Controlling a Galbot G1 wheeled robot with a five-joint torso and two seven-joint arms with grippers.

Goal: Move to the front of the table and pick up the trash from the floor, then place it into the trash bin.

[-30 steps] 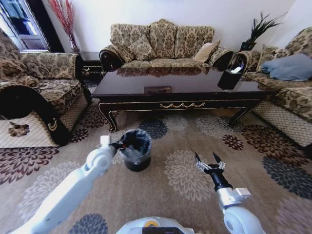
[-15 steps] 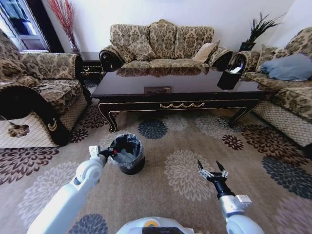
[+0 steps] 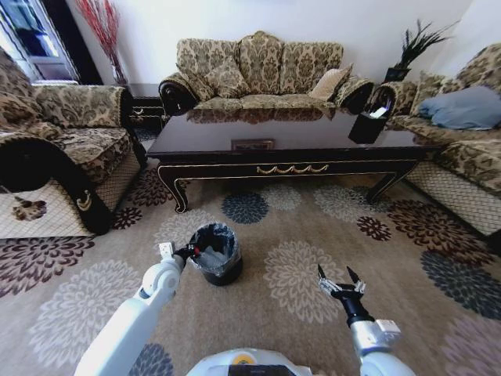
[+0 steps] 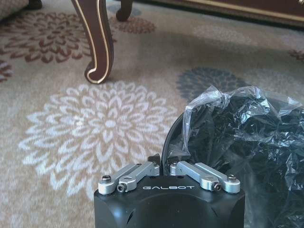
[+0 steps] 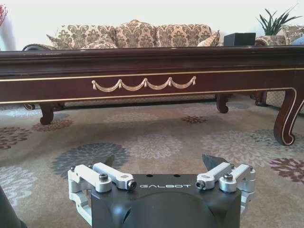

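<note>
Since half a second ago the bin (image 3: 216, 252) and the left gripper (image 3: 190, 252) at its rim sit a little farther right and lower in the head view, while the table and sofas hold their places, so bin and arm have shifted together across the carpet. The right gripper (image 3: 339, 280) is almost where it was.

The left gripper is pinched together on the left rim of the bin; in the left wrist view its links (image 4: 168, 173) fold inward against the bin's edge and the crinkled clear liner (image 4: 237, 128). The right gripper hangs over bare carpet to the right of the bin, fingers spread apart with nothing between them.

The bin stands upright on the floor (image 3: 297, 227), mouth up, in front of the table (image 3: 290, 149), nearer its left end. Inside it some pale, clear trash (image 3: 210, 249) shows at the bottom; I cannot tell which pieces.

The table's long side runs left to right, with its gold scroll trim (image 5: 144, 84) facing the robot. A black holder with white tissue (image 3: 368, 121) stands at its far right. A sofa (image 3: 258, 70) lies beyond it, with armchairs at both sides.

The left wrist view shows a curved table leg (image 4: 95, 42) beyond the bin; the right wrist view shows the open space under the table.
</note>
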